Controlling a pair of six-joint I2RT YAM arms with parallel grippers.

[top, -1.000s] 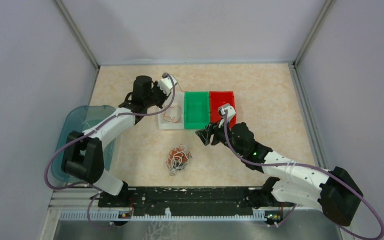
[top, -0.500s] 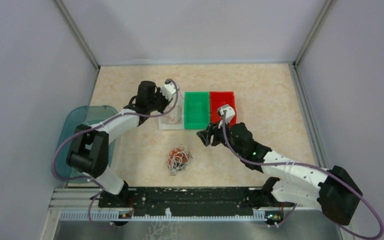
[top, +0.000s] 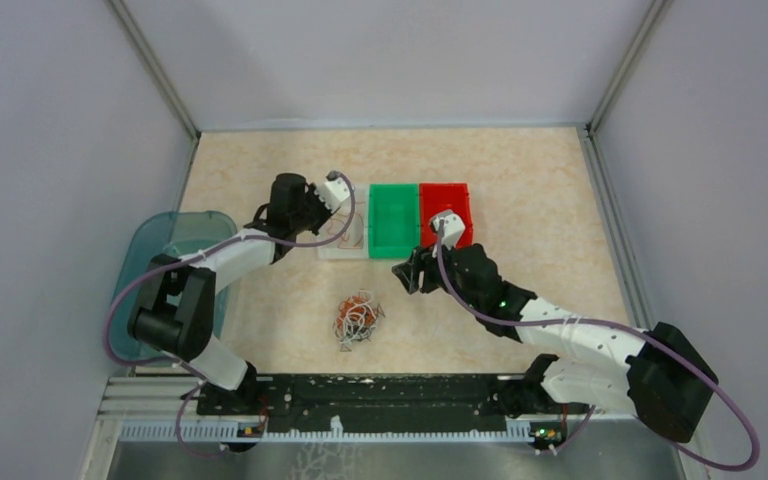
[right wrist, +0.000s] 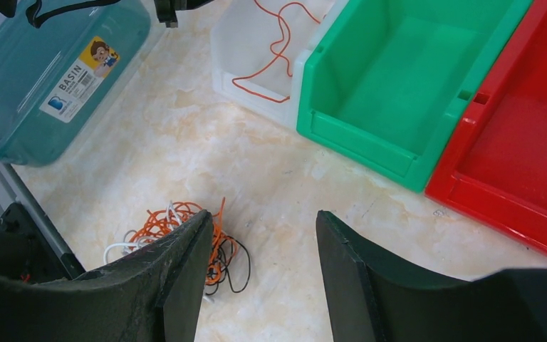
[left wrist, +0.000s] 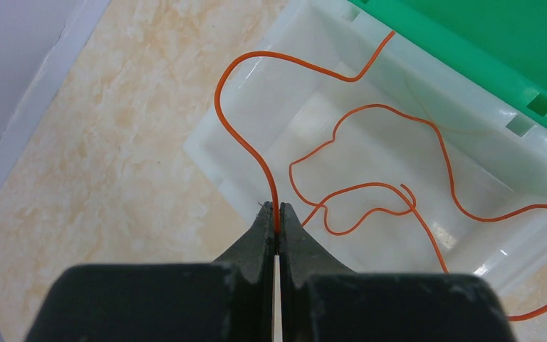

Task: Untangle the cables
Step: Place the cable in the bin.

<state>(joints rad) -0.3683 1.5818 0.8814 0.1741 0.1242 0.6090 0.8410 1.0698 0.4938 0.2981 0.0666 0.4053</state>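
A tangle of orange, white and black cables (top: 357,318) lies on the table in front of the bins, and shows beside my left finger in the right wrist view. One orange cable (left wrist: 370,192) lies looped in the white bin (left wrist: 313,43). My left gripper (left wrist: 278,208) is shut on an end of that orange cable, just above the bin's near-left rim. In the top view the left gripper (top: 328,222) hangs over the white bin (top: 343,245). My right gripper (top: 410,272) stands open with nothing between its fingers, above bare table right of the tangle.
A green bin (top: 391,220) and a red bin (top: 447,210) stand in a row to the right of the white bin. A teal plastic basin (top: 165,260) sits at the table's left edge. Grey walls enclose the table.
My left arm has swung down and toward the white bin, with the orange cable still pinched, so more of it lies in the bin. The right arm has barely moved.
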